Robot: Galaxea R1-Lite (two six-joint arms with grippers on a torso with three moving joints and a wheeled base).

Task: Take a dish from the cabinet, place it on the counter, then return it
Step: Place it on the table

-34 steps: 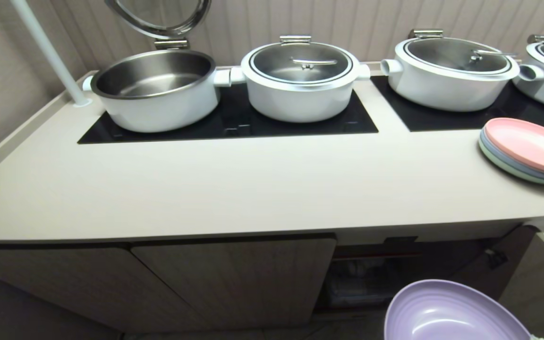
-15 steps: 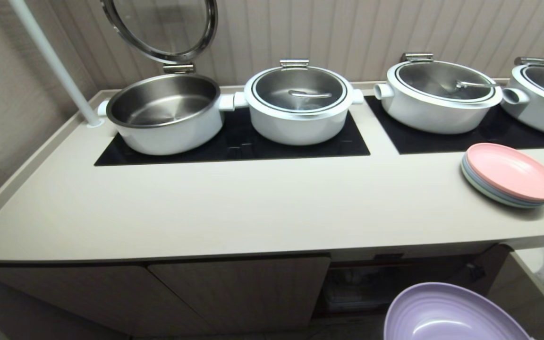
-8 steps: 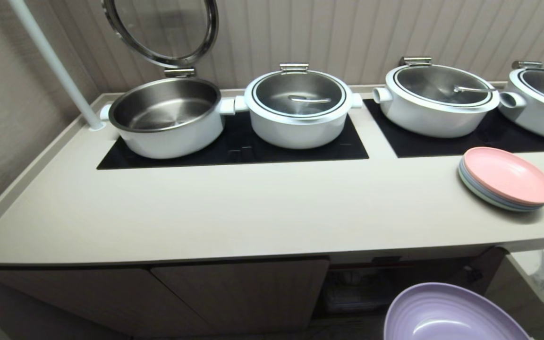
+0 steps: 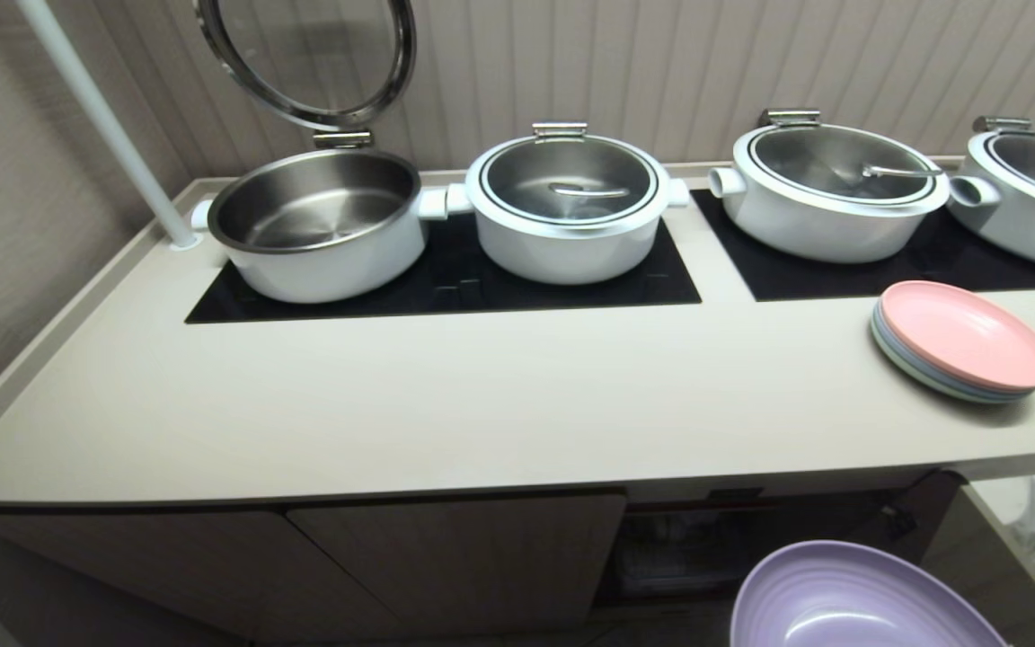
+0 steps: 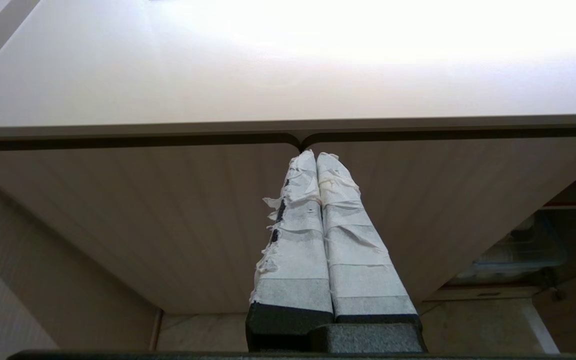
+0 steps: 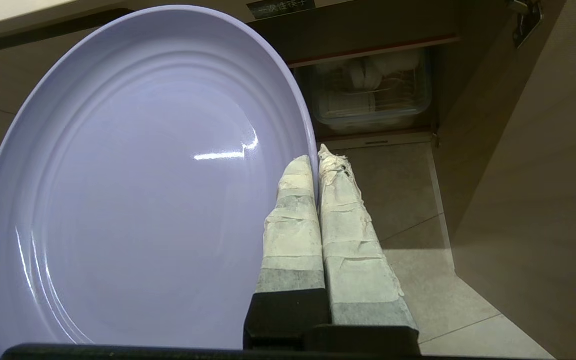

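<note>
The right gripper [image 6: 318, 160] has its fingers clamped on the rim of the lavender plate [image 4: 859, 602], held low at 5 o'clock, outside the open cabinet [image 4: 733, 548]. Next, I judge: lift it onto the bench [image 4: 482, 395]. The left gripper [image 5: 316, 159] idles, fingers together.

The rim of the lavender dish [image 6: 133, 185] is pinched between the taped fingers [image 6: 293, 220] of the right gripper [image 6: 317, 156], which are pressed together. Behind it, the open cabinet [image 6: 493, 100] is seen, with a red-edged shelf [image 6: 373, 49], a clear container [image 6: 373, 95] and a black label [image 6: 280, 6]
</note>
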